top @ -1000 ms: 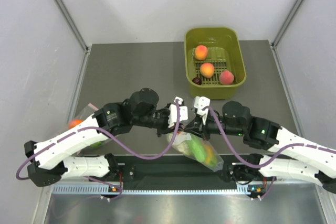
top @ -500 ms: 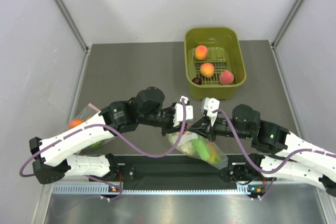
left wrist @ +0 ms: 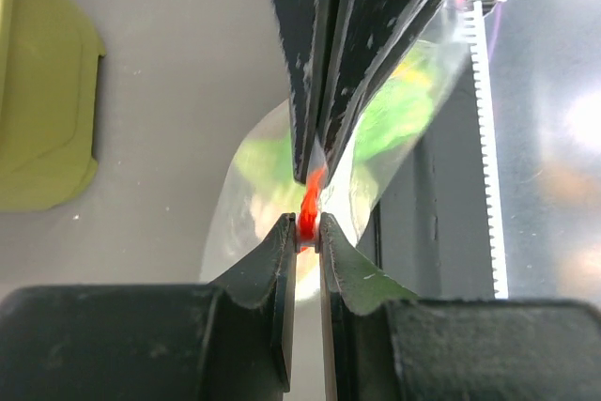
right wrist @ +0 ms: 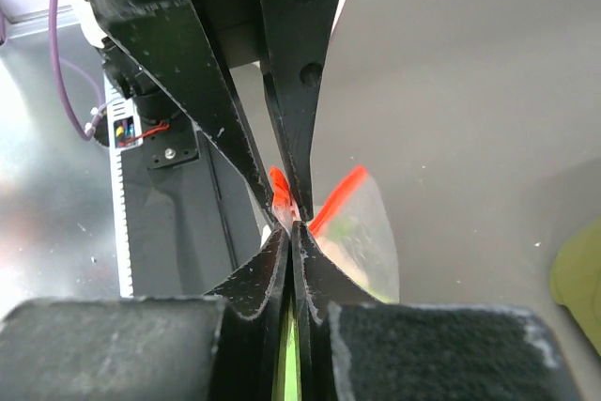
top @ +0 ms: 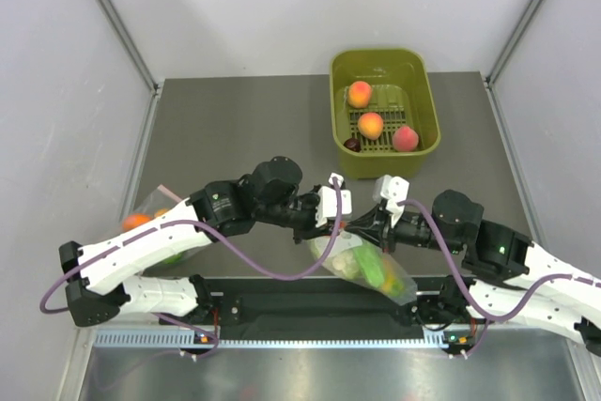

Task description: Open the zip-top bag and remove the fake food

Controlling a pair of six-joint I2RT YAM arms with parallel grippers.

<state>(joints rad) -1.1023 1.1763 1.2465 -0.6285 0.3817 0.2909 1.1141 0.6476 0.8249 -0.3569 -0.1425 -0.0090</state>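
Note:
The zip-top bag (top: 362, 265) hangs above the table's near edge, held between both grippers. Its orange-red zip strip (left wrist: 313, 196) shows in the left wrist view and in the right wrist view (right wrist: 336, 200). My left gripper (top: 331, 228) is shut on the strip from the left. My right gripper (top: 355, 230) is shut on the bag's mouth from the right, facing the left one tip to tip. The fake food (top: 371, 268), white, green and yellow-orange pieces, lies inside the bag. A red piece is not visible.
A green bin (top: 423, 91) at the back right holds three peaches (top: 371, 125) and a dark plum (top: 351, 145). Another clear bag with a pale pink strip (top: 155, 208) lies at the left edge under my left arm. A metal rail (top: 310, 335) runs along the front.
Both grippers have moved slightly to the right with the bag held between them. The bag's body has swung along beneath them.

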